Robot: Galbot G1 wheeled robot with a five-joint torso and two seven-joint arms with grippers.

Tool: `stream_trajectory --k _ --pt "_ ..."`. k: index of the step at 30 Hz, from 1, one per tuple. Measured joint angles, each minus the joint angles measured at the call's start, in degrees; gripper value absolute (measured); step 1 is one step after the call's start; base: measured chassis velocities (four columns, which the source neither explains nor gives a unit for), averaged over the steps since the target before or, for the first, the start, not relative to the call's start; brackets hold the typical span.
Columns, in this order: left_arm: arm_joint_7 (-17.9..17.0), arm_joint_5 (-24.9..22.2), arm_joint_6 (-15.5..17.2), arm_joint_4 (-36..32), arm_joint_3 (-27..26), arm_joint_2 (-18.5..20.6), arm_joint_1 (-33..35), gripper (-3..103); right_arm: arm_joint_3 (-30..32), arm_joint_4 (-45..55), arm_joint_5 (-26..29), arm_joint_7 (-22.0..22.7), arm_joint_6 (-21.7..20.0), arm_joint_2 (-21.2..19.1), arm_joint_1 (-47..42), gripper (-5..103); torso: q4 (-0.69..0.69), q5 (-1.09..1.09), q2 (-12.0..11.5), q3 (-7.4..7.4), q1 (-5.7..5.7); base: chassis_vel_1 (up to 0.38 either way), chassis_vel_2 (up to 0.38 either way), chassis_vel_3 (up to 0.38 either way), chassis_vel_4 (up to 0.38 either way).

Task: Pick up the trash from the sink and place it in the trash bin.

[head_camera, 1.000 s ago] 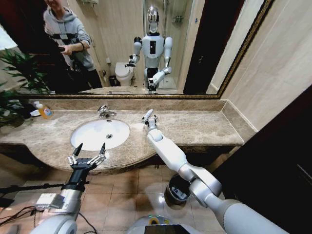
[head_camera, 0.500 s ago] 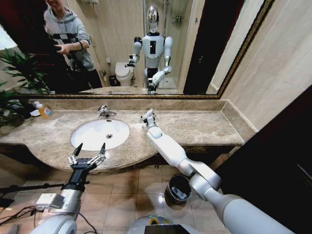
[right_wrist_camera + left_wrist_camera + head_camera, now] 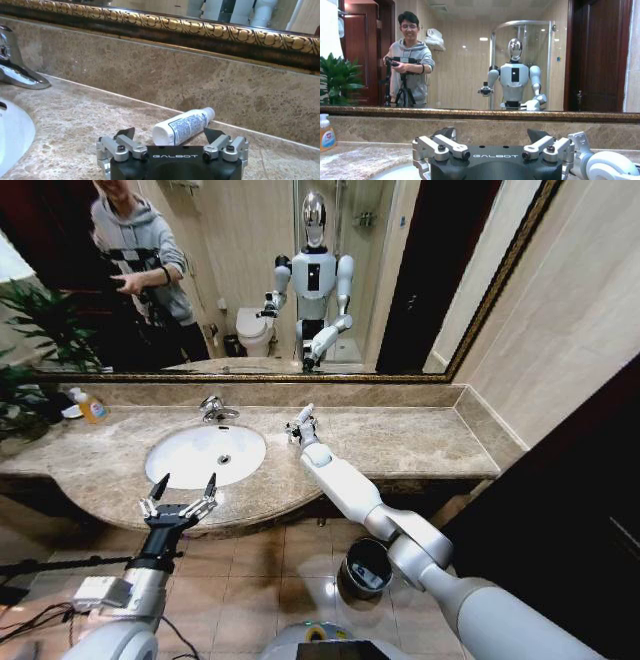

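Reaching over the counter beside the sink (image 3: 205, 455), the right gripper (image 3: 172, 144) is poised, fingers spread, around a white tube (image 3: 181, 125) (ungrasped); closing is needed next. The left gripper (image 3: 180, 495) is parked open.

- Right gripper (image 3: 297, 423) reaches over the marble counter (image 3: 420, 442), beside the sink (image 3: 205, 455).
- Left gripper (image 3: 182, 488) hovers open at the counter's front edge.
- Trash bin (image 3: 362, 568) stands on the floor below.
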Motion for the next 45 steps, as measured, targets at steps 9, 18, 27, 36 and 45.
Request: stream_trajectory --k 9,18,27,36,45 --pt "0.0 0.0 0.0 0.0 0.0 0.0 0.0 100 0.7 -1.5 0.0 -1.1 0.8 0.0 0.9 77 0.00 0.00 0.0 0.00 0.00 0.000 0.000 0.000 0.000" --pt "0.0 0.0 0.0 0.0 0.0 0.0 0.0 100 1.4 -3.1 -0.3 -2.0 1.2 0.0 1.1 40 -0.01 0.00 0.0 -0.02 -0.02 0.000 0.000 0.000 0.000" --pt "0.0 0.0 0.0 0.0 0.0 0.0 0.0 100 2.5 -2.8 -1.4 -2.1 1.1 0.0 0.2 20 0.01 0.01 0.0 -0.02 -0.01 0.000 0.000 0.000 0.000" --pt "0.0 0.0 0.0 0.0 0.0 0.0 0.0 100 2.6 -1.3 -2.0 -2.0 0.5 0.0 -0.9 15 -0.01 -0.01 0.0 -0.01 -0.01 0.000 0.000 0.000 0.000" --pt "0.0 0.0 0.0 0.0 0.0 0.0 0.0 100 1.5 4.7 -1.2 -1.4 -1.8 0.0 -3.2 5 -0.02 -0.01 0.0 0.02 0.01 0.000 0.000 0.000 0.000"
